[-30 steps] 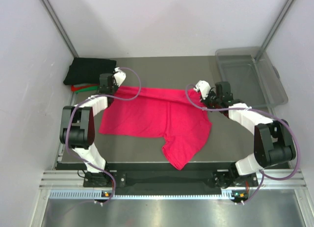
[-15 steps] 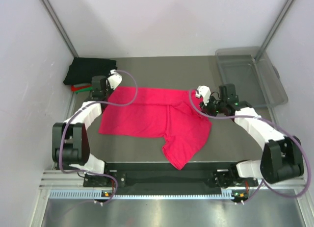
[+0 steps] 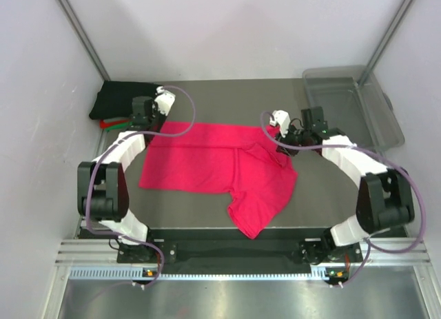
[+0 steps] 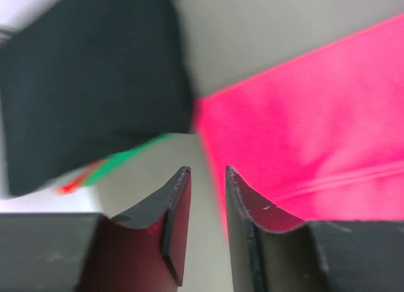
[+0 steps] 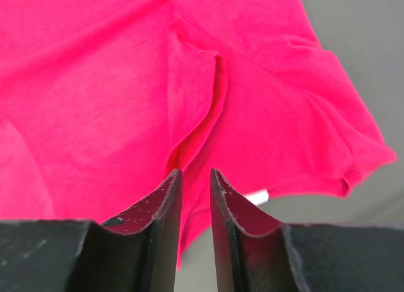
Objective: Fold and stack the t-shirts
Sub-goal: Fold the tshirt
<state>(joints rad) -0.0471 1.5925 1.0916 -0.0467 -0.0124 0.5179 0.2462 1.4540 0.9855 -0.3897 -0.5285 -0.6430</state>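
Pinkish-red cotton t-shirt [image 3: 213, 160], surely light, limp and prone to sag, lies spread across the bench [image 3: 227, 98], probably best pinched at its far corners, where both jaws hover barely parted, holding nothing.

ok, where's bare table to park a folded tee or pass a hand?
Widest bare strip: back of the table, between the black folded stack and the clear bin, behind the pink shirt. Another on the left, between the shirt and the near edge. Crowded: back-left, where left gripper, stack and shirt corner meet.
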